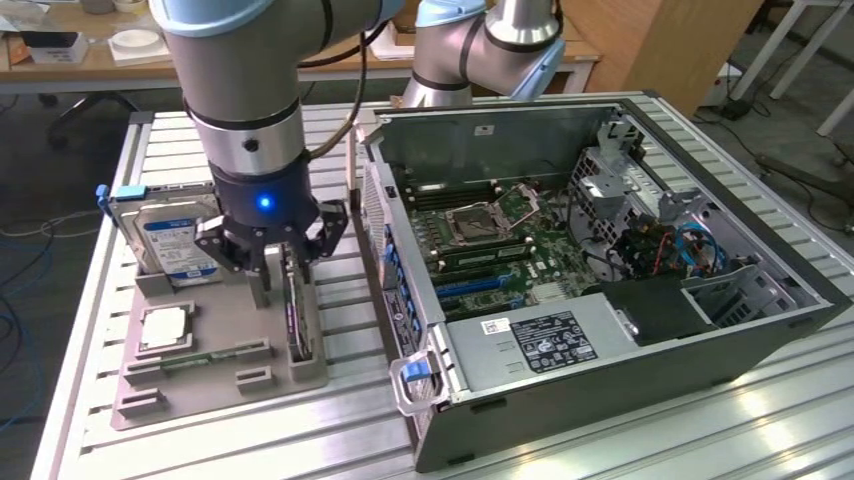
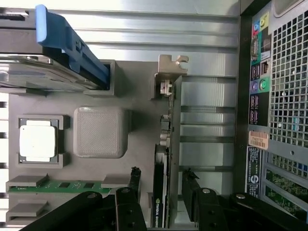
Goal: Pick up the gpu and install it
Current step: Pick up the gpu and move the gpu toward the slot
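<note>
Looking over both views, I counted one gpu (image 1: pixel 300 322) (image 2: pixel 166 130), which stood on its long edge in a slot of the single grey tray (image 1: pixel 214 395) (image 2: pixel 137 96), on the side nearest the computer case (image 1: pixel 601 385) (image 2: pixel 288 96). The claw (image 1: pixel 283 285) (image 2: pixel 162 172) hung right over the card with its jaws wide, one finger on each side, and I could not tell whether either touched it. The same tray carried one hard drive (image 1: pixel 174 238) (image 2: pixel 33 72) with a blue label, upright; one square processor chip (image 1: pixel 163 328) (image 2: pixel 37 140), lying flat; and one green memory stick (image 1: pixel 200 356) (image 2: pixel 67 185). The one case lay open just beside the tray, with its motherboard showing. Everything sat on a ribbed aluminium surface (image 1: pixel 747 430) (image 2: pixel 144 33). Behind it stood a wooden desk (image 1: pixel 80 65), and cables lay on the floor (image 1: pixel 34 215).
</note>
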{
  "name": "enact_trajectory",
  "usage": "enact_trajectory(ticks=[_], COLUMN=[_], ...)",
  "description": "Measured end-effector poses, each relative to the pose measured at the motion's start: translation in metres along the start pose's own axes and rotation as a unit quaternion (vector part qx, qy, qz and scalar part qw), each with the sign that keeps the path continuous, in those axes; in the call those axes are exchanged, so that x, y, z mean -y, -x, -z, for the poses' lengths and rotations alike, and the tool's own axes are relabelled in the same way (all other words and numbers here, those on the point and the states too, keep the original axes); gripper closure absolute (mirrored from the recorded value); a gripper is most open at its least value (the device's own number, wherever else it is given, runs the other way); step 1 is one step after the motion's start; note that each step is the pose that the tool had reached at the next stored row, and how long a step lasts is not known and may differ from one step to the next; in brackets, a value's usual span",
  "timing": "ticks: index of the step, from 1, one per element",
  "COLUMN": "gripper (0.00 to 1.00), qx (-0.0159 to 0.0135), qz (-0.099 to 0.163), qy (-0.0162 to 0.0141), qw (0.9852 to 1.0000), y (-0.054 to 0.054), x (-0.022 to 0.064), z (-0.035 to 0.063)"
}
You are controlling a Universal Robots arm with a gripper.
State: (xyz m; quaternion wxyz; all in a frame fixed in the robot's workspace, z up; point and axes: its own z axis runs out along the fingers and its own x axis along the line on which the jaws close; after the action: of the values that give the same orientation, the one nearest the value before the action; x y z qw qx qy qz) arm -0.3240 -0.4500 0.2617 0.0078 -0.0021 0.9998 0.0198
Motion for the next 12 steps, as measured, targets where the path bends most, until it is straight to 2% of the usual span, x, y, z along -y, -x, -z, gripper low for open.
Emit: enact_trajectory(ticks=[2, 3, 12], gripper=[0.53, 0.53, 0.53], qx=[0.0000, 0.0000, -0.0001], qz=[0.000, 0.000, 0.000], qy=[0.0000, 0.0000, 0.0000], qw=[1.0000, 1.0000, 1.0000], y=[0.000, 0.000, 0.000], x=[0.0009, 0.0017, 0.0025], z=[-0.0041, -0.0097, -0.0212])
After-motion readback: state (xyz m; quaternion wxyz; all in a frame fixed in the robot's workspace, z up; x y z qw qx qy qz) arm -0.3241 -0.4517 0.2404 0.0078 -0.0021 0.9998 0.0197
